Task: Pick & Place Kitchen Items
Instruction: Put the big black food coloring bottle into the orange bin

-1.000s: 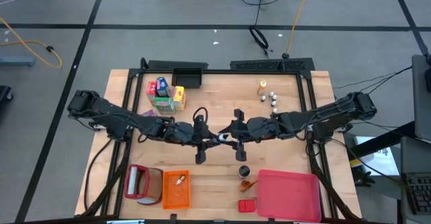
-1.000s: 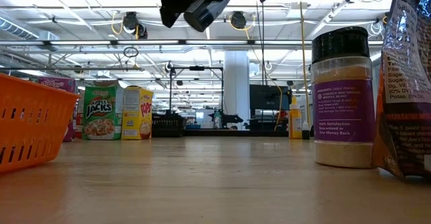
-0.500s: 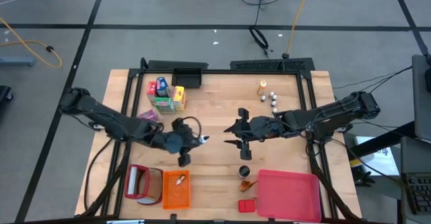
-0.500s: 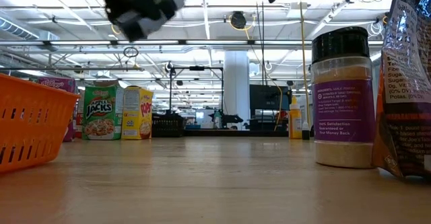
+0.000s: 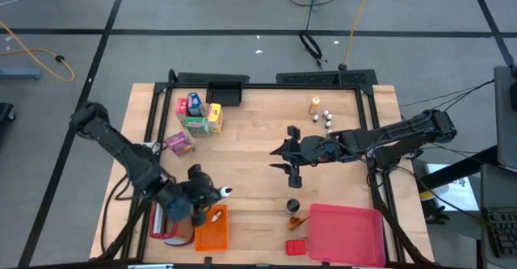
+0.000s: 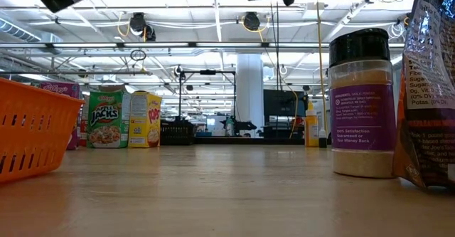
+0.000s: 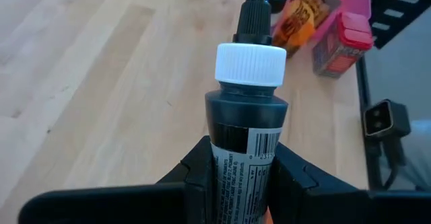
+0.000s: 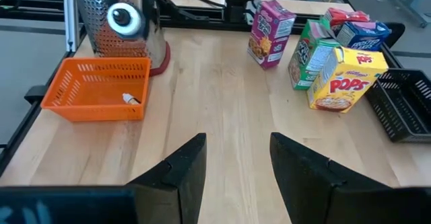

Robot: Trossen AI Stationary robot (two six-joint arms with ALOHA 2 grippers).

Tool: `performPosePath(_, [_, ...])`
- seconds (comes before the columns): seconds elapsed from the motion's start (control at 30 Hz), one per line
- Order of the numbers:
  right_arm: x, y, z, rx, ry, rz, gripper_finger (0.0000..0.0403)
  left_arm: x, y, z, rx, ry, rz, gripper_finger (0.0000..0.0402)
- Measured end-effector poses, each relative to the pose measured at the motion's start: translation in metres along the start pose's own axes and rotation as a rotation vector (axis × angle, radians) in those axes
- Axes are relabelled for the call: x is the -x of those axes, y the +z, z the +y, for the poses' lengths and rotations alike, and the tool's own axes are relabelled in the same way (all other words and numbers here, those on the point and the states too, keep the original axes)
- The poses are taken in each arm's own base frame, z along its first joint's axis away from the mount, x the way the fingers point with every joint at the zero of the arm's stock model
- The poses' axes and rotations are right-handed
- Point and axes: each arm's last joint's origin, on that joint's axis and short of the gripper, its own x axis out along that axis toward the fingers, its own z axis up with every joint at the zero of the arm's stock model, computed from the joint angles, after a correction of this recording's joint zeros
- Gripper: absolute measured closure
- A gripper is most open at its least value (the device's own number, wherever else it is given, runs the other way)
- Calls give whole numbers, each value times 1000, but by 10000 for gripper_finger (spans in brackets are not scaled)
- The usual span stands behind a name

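Above the orange crate (image 5: pixel 212 226), the left gripper (image 7: pixel 242 177) clamps a dark white-capped bottle (image 7: pixel 246 109), cap pointing outward beyond its fingers; the right gripper (image 8: pixel 236 160) is spread, empty.

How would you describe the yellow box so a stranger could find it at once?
Start at the table's far left corner, where cereal boxes cluster beside a black basket. The yellow box stands on the cluster's basket side. Alone among them it is yellow, printed POPS in red.

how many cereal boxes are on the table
5, none seemingly hidden. Four cluster at the back left: red box, blue box, green box, yellow box. The pink box stands apart, nearer the left arm.
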Motion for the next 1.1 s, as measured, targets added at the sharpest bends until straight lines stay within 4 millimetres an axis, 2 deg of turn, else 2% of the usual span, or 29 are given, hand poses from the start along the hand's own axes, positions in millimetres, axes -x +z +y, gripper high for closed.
performPosePath(0.23, [0,0,0,0,1,0,248,-3,-26,-9,-8,-104,7,319])
performPosePath(0.47, [0,0,0,-8,1,-1,248,-11,-39,-12,-154,-250,4,319])
performPosePath(0.63, [0,0,0,-7,1,-1,248,-13,-36,-13,-240,-317,-42,319])
performPosePath(1.1, [0,0,0,-1,1,-1,248,-12,-35,-18,-269,-456,-7,319])
